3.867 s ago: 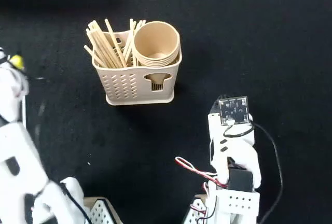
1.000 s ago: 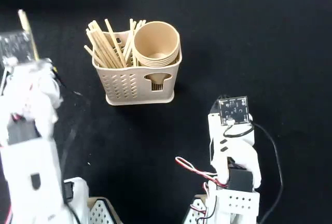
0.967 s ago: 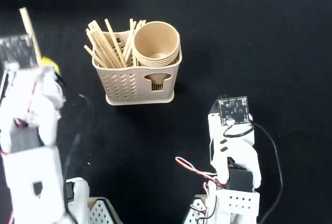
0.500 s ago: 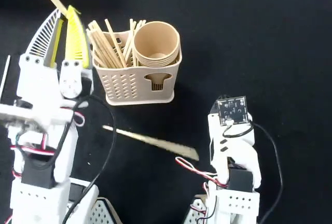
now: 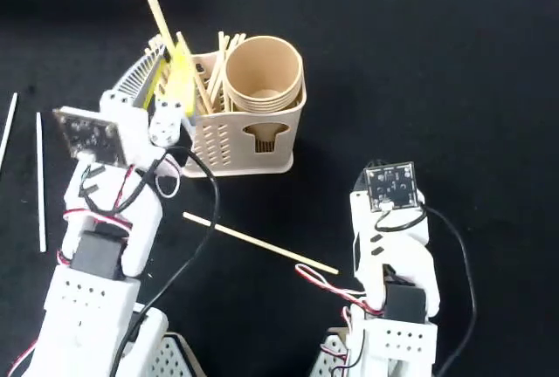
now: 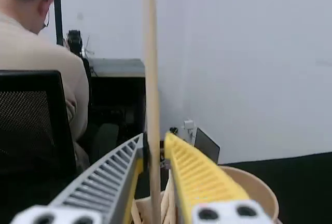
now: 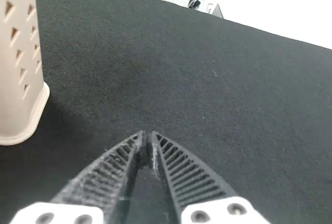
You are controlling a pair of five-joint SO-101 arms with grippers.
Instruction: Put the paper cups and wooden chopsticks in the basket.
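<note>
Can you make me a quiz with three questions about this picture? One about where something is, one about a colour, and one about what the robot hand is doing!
1. Where are the paper cups?
A) stacked in the basket
B) on the floor
C) on a shelf

2. What colour is the table?
A) white
B) black
C) green

3. What is the left gripper doing?
A) wide open and empty
B) shut on a cup
C) shut on a chopstick

Answers:
1 A: the cups sit nested in one compartment of the basket.
2 B: the surface all around the basket is black.
3 C: the stick is pinched between the two fingers and sticks up above them.
</note>
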